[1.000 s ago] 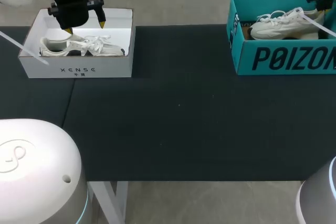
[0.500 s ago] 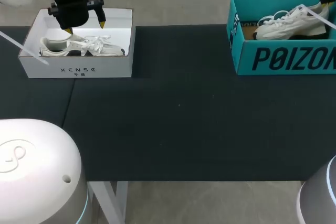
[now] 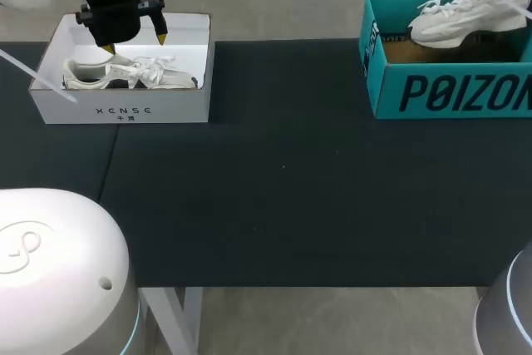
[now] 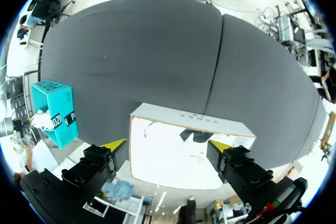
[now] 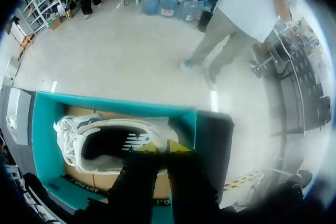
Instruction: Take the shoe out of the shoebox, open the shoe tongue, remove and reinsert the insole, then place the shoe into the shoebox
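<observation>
A white sneaker (image 3: 464,17) hangs tilted, toe down, above the teal shoebox (image 3: 449,93) at the back right. In the right wrist view my right gripper (image 5: 164,146) is shut on the heel rim of this sneaker (image 5: 102,142), with the teal shoebox (image 5: 43,129) beneath it. At the back left, my left gripper (image 3: 135,42) hovers open over a white shoebox (image 3: 125,110) that holds another white sneaker (image 3: 129,74). Its yellow tips straddle the white shoebox (image 4: 189,124) in the left wrist view (image 4: 167,144), and the shoe inside is washed out.
Between the two boxes stretches the dark table mat (image 3: 283,172), with a seam (image 3: 108,172) on the left. The teal shoebox (image 4: 55,111) also shows far off in the left wrist view. The table's front edge (image 3: 316,287) runs across near me.
The right gripper has raised the white sneaker straight up, out of the teal shoebox. The left arm has stayed in place over the white box.
</observation>
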{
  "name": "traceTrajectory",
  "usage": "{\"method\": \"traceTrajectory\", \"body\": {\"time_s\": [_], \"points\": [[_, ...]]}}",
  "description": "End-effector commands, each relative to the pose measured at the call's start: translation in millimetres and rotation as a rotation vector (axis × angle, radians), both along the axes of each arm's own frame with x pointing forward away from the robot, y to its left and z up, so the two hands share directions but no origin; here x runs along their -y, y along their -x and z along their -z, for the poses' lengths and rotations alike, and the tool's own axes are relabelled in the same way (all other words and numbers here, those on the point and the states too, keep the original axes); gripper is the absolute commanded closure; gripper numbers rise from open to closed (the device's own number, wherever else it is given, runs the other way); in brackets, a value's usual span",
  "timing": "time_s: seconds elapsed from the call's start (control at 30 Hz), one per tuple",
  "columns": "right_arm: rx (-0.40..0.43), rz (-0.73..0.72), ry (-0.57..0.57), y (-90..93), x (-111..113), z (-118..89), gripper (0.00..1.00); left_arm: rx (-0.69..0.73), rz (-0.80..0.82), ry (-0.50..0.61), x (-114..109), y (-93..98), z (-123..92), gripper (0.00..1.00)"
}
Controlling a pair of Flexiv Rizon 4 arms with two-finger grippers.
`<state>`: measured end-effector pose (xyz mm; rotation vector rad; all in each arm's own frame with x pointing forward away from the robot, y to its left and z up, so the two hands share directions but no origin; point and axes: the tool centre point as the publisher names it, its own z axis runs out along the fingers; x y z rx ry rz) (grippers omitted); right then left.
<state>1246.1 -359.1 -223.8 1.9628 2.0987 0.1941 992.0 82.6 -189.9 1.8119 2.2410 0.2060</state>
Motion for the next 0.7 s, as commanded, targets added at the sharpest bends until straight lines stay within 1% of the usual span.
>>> {"method": "traceTrajectory", "body": {"time_s": [0.03,0.23,0.33,0.5,0.7], "points": [[-0.257,0.021,-0.001,4.4,0.6,-38.4,1.00,-0.001,0.001,-0.002,-0.3,-0.2,-0.4,0.00],[-0.189,0.002,-0.035,12.4,-3.7,-81.7,1.00,-0.001,0.001,-0.002,-0.3,-0.2,-0.4,0.00],[-0.159,-0.008,-0.052,19.5,-5.4,-96.9,1.00,-0.001,0.001,-0.002,-0.3,-0.2,-0.4,0.00],[-0.135,-0.019,-0.093,36.2,-9.4,-107.2,1.00,-0.001,0.001,-0.002,-0.3,-0.2,-0.4,0.00],[-0.101,-0.035,-0.114,64.4,-22.2,-117.0,1.00,-0.001,0.001,-0.002,-0.3,-0.2,-0.4,0.00]]}}
